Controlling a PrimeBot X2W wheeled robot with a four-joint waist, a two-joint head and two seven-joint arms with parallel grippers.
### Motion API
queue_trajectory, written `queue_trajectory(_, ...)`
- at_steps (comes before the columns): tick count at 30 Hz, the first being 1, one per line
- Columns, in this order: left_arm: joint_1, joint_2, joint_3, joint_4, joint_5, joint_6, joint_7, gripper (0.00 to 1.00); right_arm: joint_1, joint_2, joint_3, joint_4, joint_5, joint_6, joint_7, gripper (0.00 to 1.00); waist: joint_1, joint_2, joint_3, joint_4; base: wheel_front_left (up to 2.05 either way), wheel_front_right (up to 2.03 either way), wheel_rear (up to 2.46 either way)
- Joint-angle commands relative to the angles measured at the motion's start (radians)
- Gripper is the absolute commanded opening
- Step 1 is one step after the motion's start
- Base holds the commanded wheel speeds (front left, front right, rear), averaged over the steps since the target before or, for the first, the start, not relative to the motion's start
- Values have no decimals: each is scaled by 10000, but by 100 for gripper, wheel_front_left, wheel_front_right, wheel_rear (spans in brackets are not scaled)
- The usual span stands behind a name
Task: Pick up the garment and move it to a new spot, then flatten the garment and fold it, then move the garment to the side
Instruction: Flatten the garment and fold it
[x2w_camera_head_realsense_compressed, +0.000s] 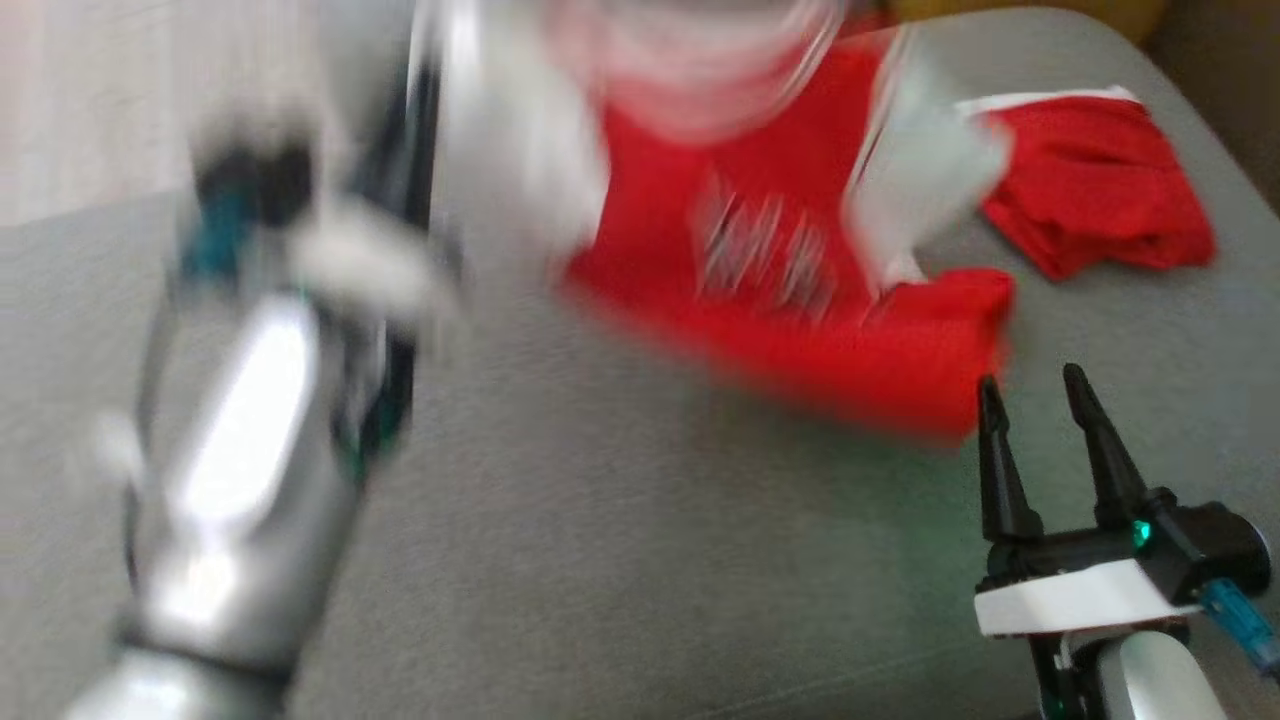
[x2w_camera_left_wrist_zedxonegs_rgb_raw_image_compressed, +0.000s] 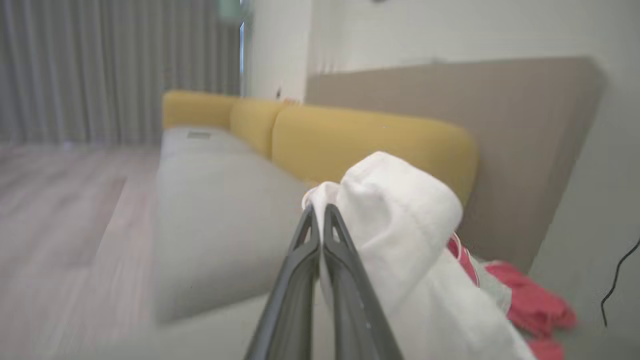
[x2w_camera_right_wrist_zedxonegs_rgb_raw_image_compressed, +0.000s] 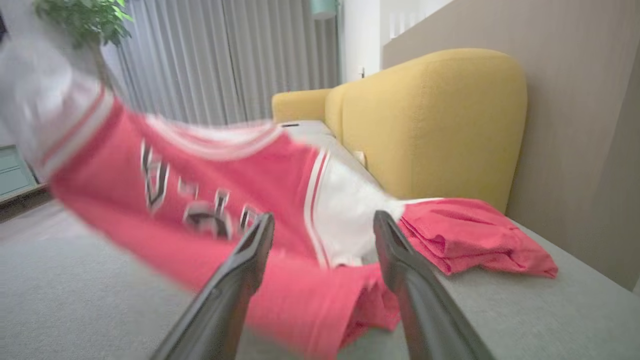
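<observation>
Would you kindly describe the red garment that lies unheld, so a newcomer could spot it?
On the grey sofa seat, look near the yellow backrest. The small red bundle lies there beside the lifted jersey; unlike the jersey, it bears no lettering.

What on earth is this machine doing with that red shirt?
The robot is handling a red and white jersey over a grey sofa seat. Its left claw is shut on a white part of the fabric and holds that end up, while the lower end hangs down to the cushion. The right claw is open beside the jersey's lower edge, gripping nothing. A second red bundle lies on the seat nearby.
</observation>
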Motion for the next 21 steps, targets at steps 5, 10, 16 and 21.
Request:
queue_trajectory(5,3533,-147,1911,-855,152,370,-50,0,-10,-115,171,-404,-125,65,-63,100,0,0,144,1008,0,0,0)
queue_trajectory(10,5438,-802,3364,-1340,613,259,-50,0,42,-162,203,-370,-136,65,-63,100,0,0,129,1322,0,0,0)
queue_trajectory(16,6823,-1217,4364,-2081,1259,-70,-50,6,137,-172,179,-337,-133,65,-63,100,0,0,2,1535,0,0,0)
queue_trajectory(21,7529,-1311,4576,-2554,1866,-168,-51,100,269,-155,171,-295,-113,65,-63,100,0,0,-102,1743,0,0,0)
